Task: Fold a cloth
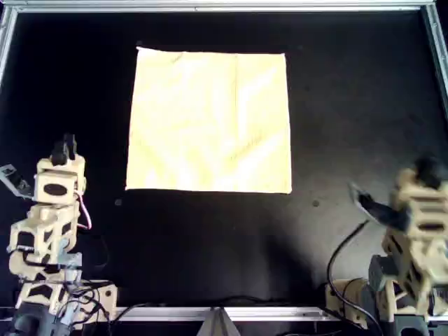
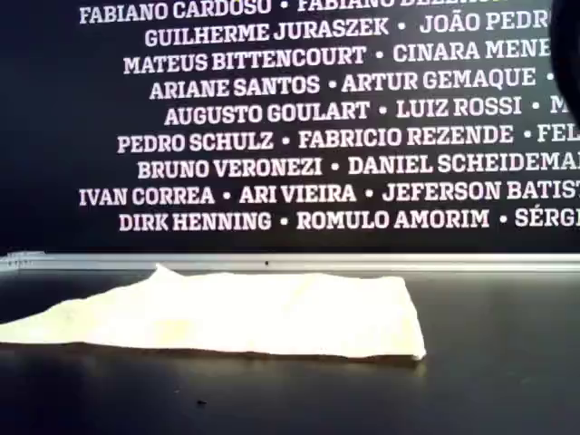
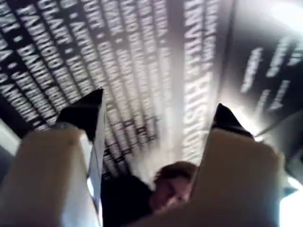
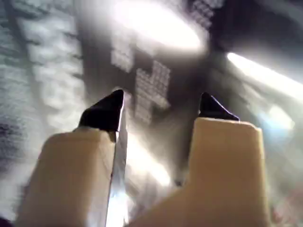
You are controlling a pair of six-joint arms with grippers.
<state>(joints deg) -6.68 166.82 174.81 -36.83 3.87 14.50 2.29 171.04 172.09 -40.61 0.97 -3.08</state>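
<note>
The cloth (image 1: 210, 119) is a pale yellow square sheet lying spread flat on the black table (image 1: 350, 105), toward the far side. It shows in the exterior view (image 2: 236, 313) as a low, creased sheet with one far corner slightly raised. My first gripper (image 3: 158, 101) is open and empty, pointing up at a wall of white names. My second gripper (image 4: 162, 96) is open and empty, and its view is blurred. One arm (image 1: 52, 210) stands at the overhead view's near left, another arm (image 1: 413, 231) at the near right. Both are away from the cloth. The wrist views do not show which arm is which.
A metal frame (image 1: 210, 5) borders the table, and it shows as a rail (image 2: 272, 262) in the exterior view. A black wall with white names (image 2: 317, 136) stands behind it. Cables (image 1: 339, 259) lie by the arm bases near the front edge.
</note>
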